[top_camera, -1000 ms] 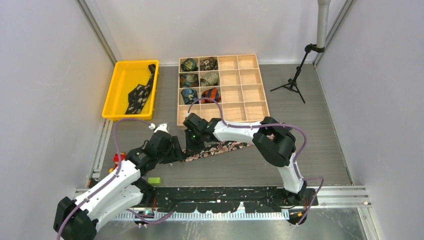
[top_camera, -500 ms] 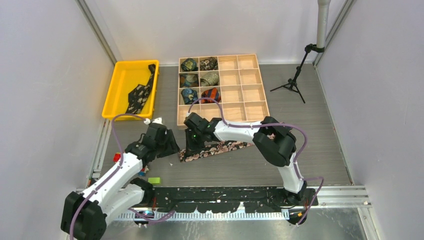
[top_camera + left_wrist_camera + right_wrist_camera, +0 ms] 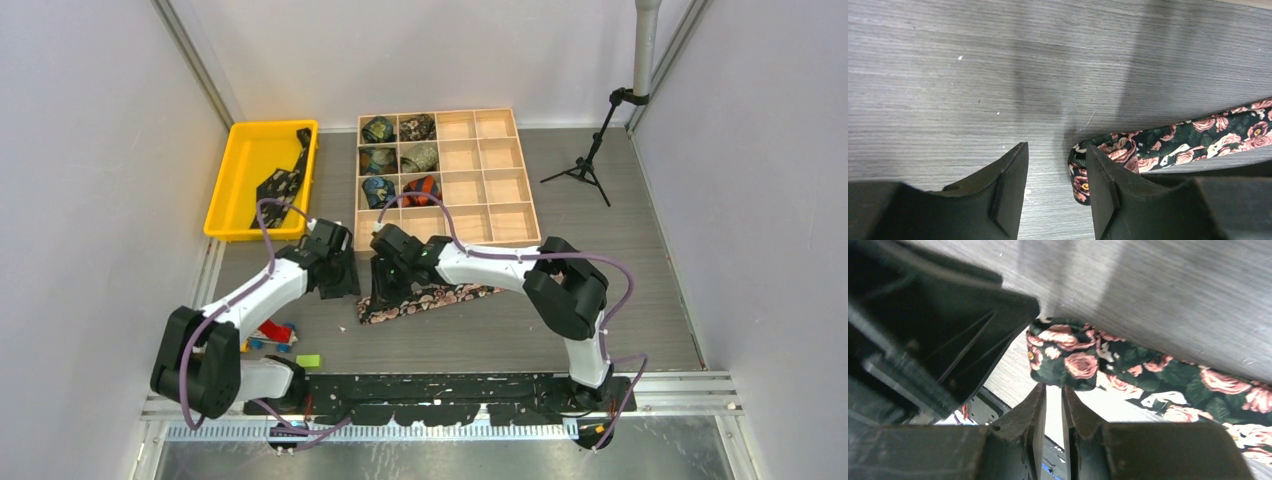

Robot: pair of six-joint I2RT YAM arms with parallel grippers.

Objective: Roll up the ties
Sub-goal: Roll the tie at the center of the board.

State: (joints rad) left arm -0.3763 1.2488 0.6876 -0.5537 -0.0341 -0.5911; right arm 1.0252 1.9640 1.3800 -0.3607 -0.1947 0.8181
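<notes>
The floral tie [image 3: 440, 297] lies flat on the grey table, its left end folded over into a small loop [image 3: 1108, 150]. My left gripper [image 3: 342, 285] is open and empty just left of that loop; in the left wrist view the gripper [image 3: 1055, 147] has its right finger against the loop. My right gripper [image 3: 385, 290] stands over the same end. In the right wrist view this gripper [image 3: 1053, 387] has its jaws almost together, tips at the edge of the folded end [image 3: 1068, 365], nothing seen between the pads. The black dotted tie [image 3: 280, 185] lies unrolled in the yellow tray [image 3: 225, 195].
A wooden divided box [image 3: 490, 215] stands behind the grippers, with several rolled ties [image 3: 400, 160] in its left cells. A small tripod [image 3: 585, 165] stands at the far right. A red toy [image 3: 272, 335] and a green block [image 3: 308, 361] lie near the left arm's base.
My left arm has stretched forward and its gripper has moved farther from the base and slightly right, beside the tie's end. The red toy is now uncovered. The right gripper has hardly moved.
</notes>
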